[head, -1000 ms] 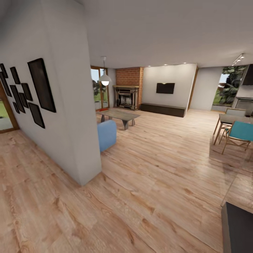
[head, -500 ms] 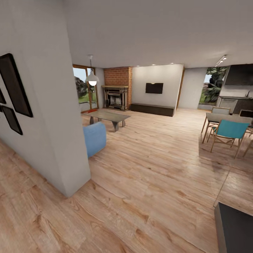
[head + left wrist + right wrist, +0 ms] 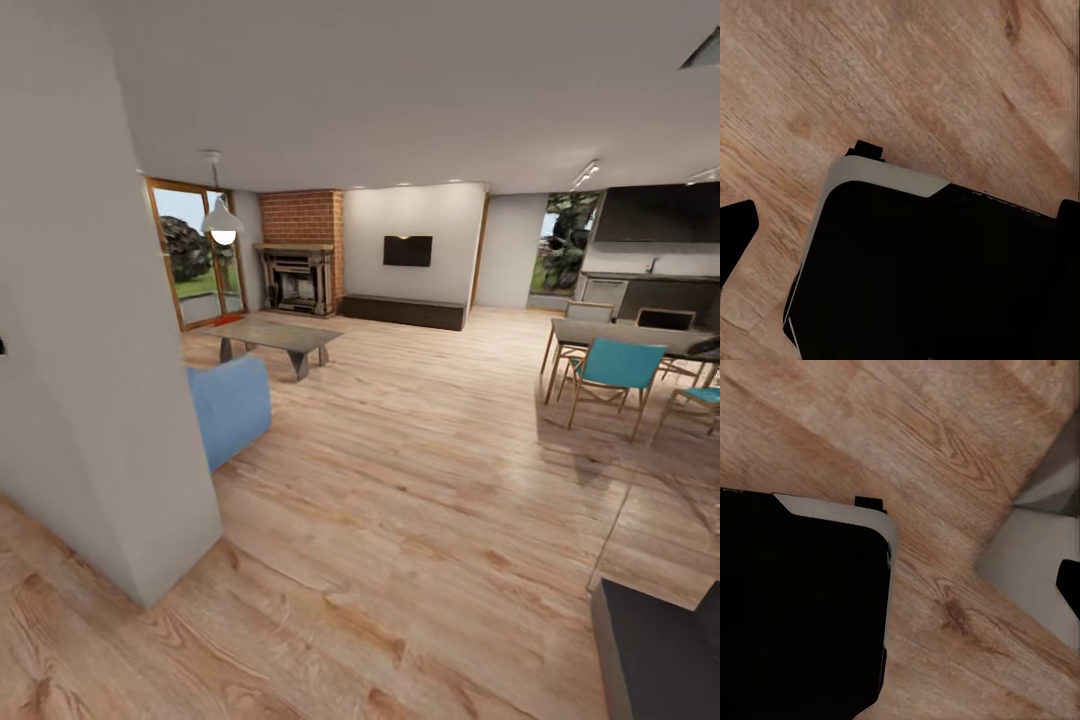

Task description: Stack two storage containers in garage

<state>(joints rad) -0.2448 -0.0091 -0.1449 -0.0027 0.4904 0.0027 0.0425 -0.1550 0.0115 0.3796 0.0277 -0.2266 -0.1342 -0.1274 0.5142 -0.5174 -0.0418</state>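
Wide bare plank flooring runs far into the living room; a white wall corner crowds the near left, half hiding the blue sofa. Neither gripper's finger spread can be told. A red-orange sliver by the glass doors is unidentifiable.

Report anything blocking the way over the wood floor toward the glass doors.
The wall corner and blue sofa stand at the left, and the coffee table sits just before the glass doors. A route over the wood floor passes right of the sofa.
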